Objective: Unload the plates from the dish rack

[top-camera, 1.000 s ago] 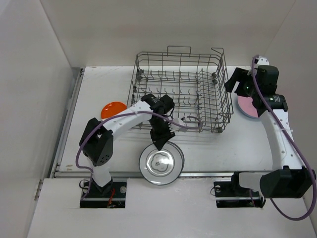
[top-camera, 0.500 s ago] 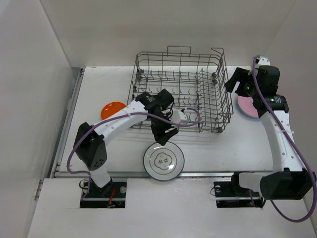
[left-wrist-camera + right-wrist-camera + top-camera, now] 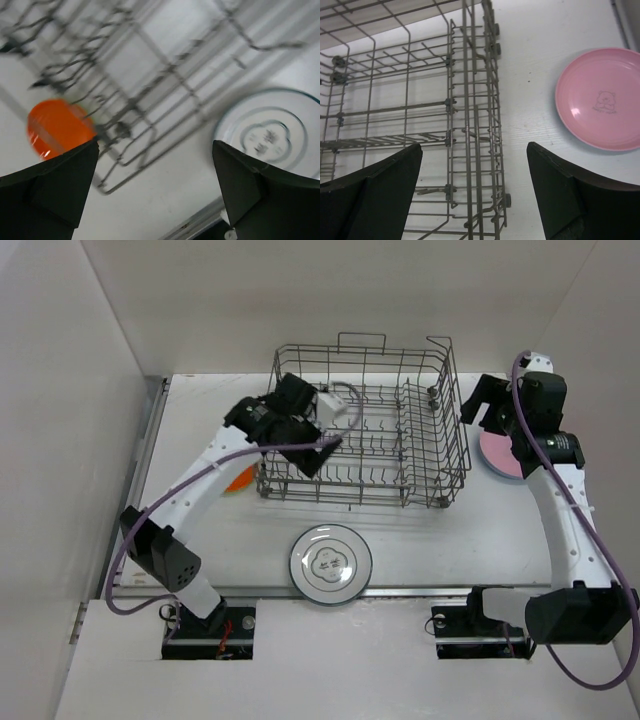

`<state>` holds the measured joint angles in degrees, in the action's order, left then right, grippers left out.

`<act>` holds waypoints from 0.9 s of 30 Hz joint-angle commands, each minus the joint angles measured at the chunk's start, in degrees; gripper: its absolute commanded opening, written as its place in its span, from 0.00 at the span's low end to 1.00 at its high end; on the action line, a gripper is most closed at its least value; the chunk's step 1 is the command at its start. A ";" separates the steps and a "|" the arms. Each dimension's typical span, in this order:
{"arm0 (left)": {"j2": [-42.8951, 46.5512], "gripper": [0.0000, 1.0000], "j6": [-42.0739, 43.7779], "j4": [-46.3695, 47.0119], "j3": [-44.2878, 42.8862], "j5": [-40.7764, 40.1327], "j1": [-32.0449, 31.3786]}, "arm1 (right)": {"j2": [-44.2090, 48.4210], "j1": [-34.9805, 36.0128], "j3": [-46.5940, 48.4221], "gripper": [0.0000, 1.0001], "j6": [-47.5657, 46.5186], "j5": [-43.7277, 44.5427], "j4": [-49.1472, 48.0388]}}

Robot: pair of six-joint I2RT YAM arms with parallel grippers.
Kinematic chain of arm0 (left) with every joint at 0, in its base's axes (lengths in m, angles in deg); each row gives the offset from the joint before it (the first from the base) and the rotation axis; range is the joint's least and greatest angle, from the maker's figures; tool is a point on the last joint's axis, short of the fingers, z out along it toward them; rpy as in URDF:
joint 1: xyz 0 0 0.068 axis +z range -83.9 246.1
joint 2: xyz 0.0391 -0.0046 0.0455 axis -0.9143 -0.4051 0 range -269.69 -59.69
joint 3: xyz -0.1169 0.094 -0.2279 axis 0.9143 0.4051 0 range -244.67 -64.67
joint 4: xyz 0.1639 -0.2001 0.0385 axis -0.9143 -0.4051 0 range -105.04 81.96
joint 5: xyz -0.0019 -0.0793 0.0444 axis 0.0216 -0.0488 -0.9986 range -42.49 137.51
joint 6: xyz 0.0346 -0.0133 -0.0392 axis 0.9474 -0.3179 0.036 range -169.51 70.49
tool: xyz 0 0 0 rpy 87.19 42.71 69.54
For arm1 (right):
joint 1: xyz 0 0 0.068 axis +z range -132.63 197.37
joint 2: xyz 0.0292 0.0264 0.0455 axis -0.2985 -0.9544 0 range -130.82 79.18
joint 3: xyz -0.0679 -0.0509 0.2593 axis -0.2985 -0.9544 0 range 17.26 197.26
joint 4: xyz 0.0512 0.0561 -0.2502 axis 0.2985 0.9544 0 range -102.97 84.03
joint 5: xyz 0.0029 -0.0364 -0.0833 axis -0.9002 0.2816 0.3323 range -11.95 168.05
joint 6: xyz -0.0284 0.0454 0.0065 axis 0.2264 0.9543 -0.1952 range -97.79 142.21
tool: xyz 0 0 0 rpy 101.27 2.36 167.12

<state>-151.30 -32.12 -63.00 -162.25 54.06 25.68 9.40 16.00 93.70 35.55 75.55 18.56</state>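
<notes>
Though plain, white table (image 3: 420, 540) between walls (image 3: 60, 390)

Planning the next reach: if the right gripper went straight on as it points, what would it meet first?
Likely the side wall of the dish rack, though depth is unclear; the pink plate sits off the line.

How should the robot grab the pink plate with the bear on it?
Probably by its rim, coming down from above, one jaw inside and one outside. The pink plate lies flat on the table, face up, so only its raised rim offers a hold.
</notes>
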 commanded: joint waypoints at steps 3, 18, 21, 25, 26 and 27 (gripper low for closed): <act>3.81 0.99 -17.19 2.66 -5.33 -19.03 17.10 | 4.38 0.58 0.64 0.93 0.28 10.32 -1.91; 20.07 1.00 -23.90 11.01 9.68 -13.92 64.42 | 16.50 0.58 1.87 0.95 0.28 29.48 -0.50; 20.60 1.00 -23.89 9.43 9.69 -14.63 64.42 | 21.34 0.58 1.78 0.96 0.28 32.29 -1.12; 20.60 1.00 -23.89 9.43 11.01 -16.82 64.42 | 26.44 0.58 0.55 0.96 0.28 33.52 -1.82; 20.60 1.00 -23.89 8.91 11.01 -16.83 64.42 | 27.49 0.58 -0.15 0.96 0.28 33.53 -1.82; 20.60 1.00 -23.89 8.90 11.01 -16.13 64.42 | 29.42 0.58 -1.29 0.96 0.28 33.53 -1.82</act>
<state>-130.03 -56.45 -54.94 -152.29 38.61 90.07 35.91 16.00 93.26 35.68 106.35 18.71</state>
